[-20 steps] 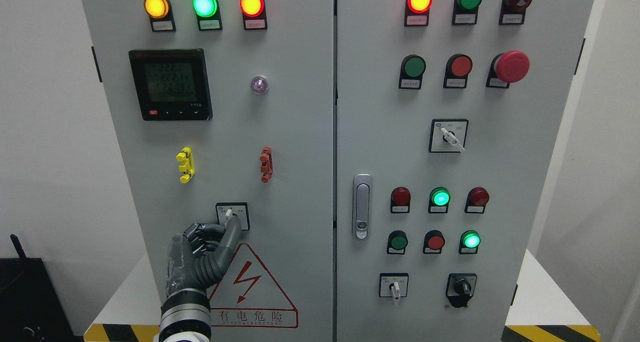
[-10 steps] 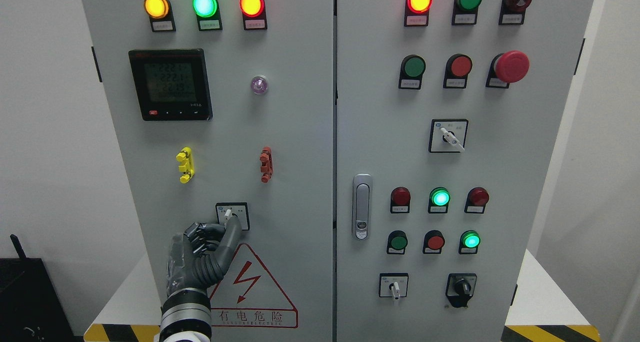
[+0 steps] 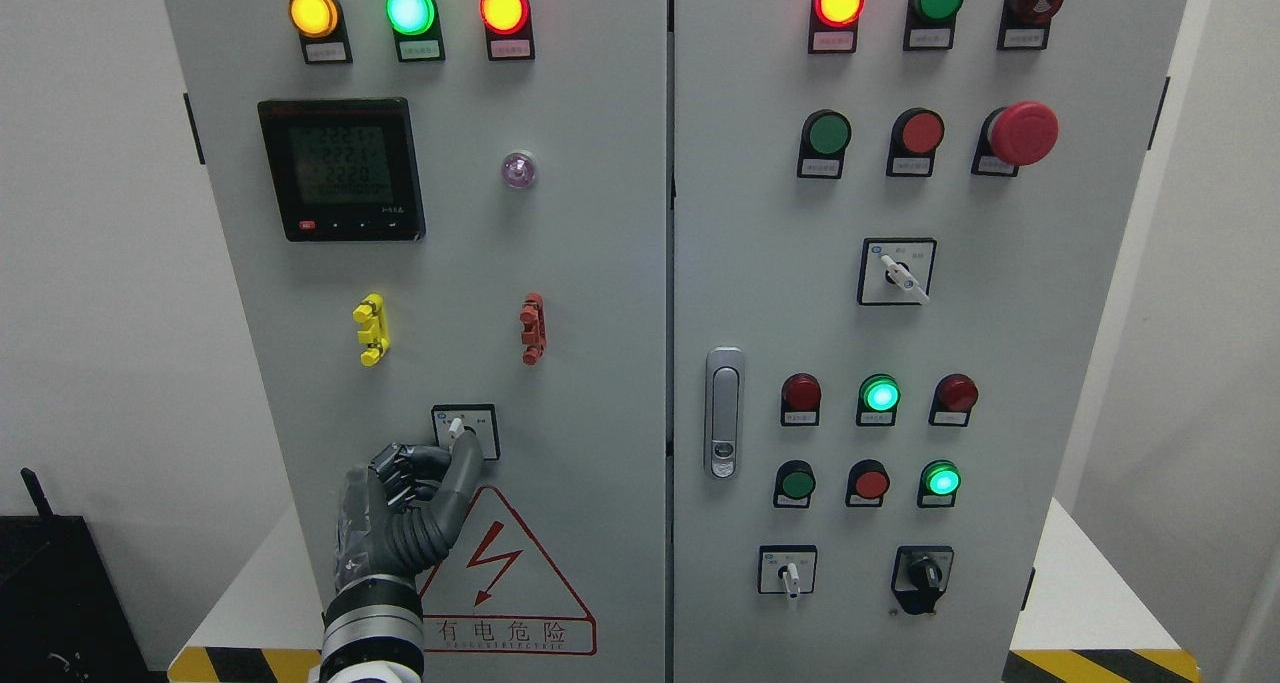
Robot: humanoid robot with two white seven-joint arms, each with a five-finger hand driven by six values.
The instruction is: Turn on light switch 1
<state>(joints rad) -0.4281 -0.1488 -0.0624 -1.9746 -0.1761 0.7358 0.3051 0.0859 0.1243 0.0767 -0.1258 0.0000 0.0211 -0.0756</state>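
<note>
The left hand (image 3: 405, 503) rose from the bottom edge, fingers curled, its extended finger touching the rotary switch (image 3: 464, 431) low on the left cabinet door (image 3: 600, 293), just above the red warning triangle (image 3: 500, 578); whether it gripped the white knob was unclear.

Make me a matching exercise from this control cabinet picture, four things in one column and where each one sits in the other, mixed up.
Things:
1. digital meter
2. red mushroom button
3. door latch
4. left robot hand

Places:
A. just below the rotary switch on the left door
B. upper right of the right door
C. left edge of the right door, mid-height
D. upper left door, under the lit lamps

Pairs: 1-D, 2-B, 3-C, 4-A
</note>
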